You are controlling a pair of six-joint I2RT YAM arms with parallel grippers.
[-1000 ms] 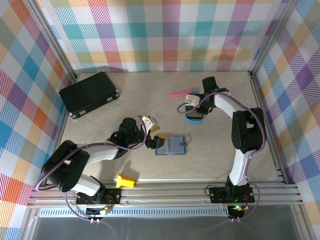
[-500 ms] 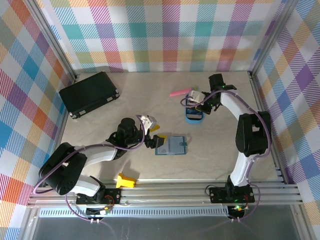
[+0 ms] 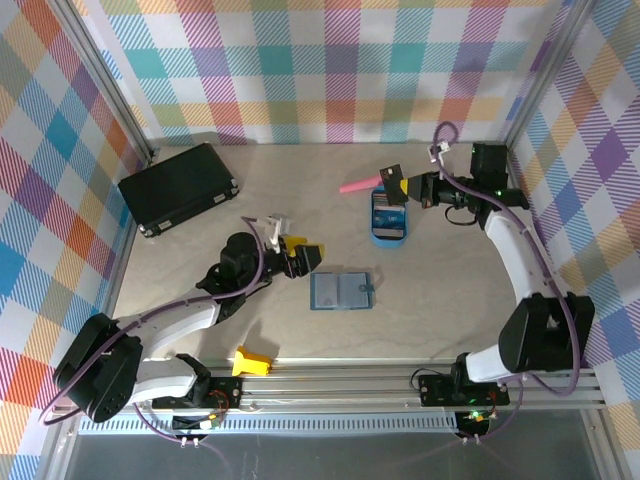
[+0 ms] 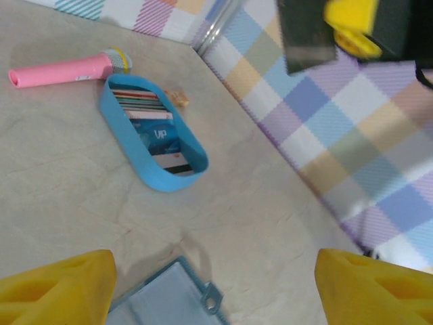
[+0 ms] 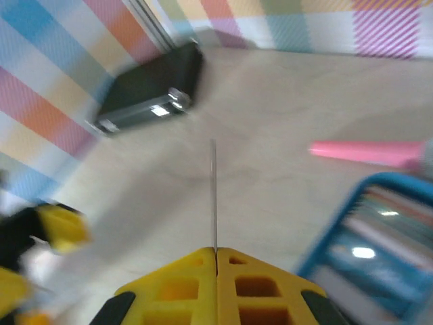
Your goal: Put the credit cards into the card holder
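Note:
The card holder (image 3: pixel 341 291) lies open and flat mid-table, its snap tab to the right; its corner (image 4: pixel 162 298) shows in the left wrist view. My left gripper (image 3: pixel 303 253) hovers open just left of it, and nothing is between the yellow fingertips (image 4: pixel 57 288). My right gripper (image 3: pixel 403 183) is shut on one dark credit card (image 3: pixel 389 173), raised above the far end of the blue tray. That card appears edge-on (image 5: pixel 214 196) in the right wrist view. More credit cards (image 4: pixel 159 132) are stacked in the blue oval tray (image 4: pixel 135 152).
A pink toy microphone (image 3: pixel 362 184) lies beside the tray's far end. A large black case (image 3: pixel 178 187) sits at the far left. A small yellow block (image 3: pixel 251 361) rests by the near rail. Plaid walls enclose the table.
My right gripper rose out of the blue tray with a dark card, and the arm swung out to the right. My left gripper drew back a little to the left of the card holder.

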